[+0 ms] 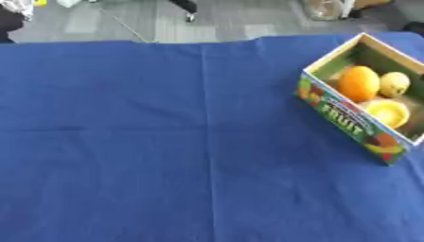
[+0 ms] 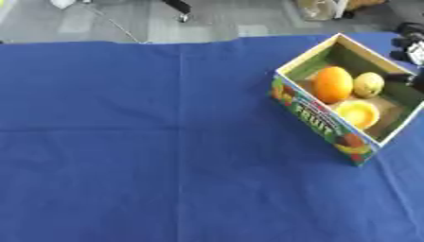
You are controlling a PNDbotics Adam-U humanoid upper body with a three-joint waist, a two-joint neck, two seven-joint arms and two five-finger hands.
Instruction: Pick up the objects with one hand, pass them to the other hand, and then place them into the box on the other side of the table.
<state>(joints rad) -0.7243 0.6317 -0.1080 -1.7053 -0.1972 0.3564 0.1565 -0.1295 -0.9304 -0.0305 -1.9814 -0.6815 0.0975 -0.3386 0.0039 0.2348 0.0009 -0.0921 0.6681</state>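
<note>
A cardboard fruit box (image 2: 319, 120) with a colourful printed side stands at the table's right, set at an angle. Inside it lie an orange (image 2: 332, 84), a smaller yellow-green fruit (image 2: 368, 84) and a yellow round thing (image 2: 357, 113). At the right eye view's right edge, beside and partly over the box's far corner, a black and pale part of my right hand (image 2: 411, 47) shows. How it is posed stays hidden. My left hand appears in part at the left eye view's top left corner. No loose object lies on the cloth.
A blue cloth (image 1: 165, 142) covers the whole table, with a crease running front to back near the middle. Beyond the far edge is grey floor (image 1: 165, 19) with some gear and a person's feet.
</note>
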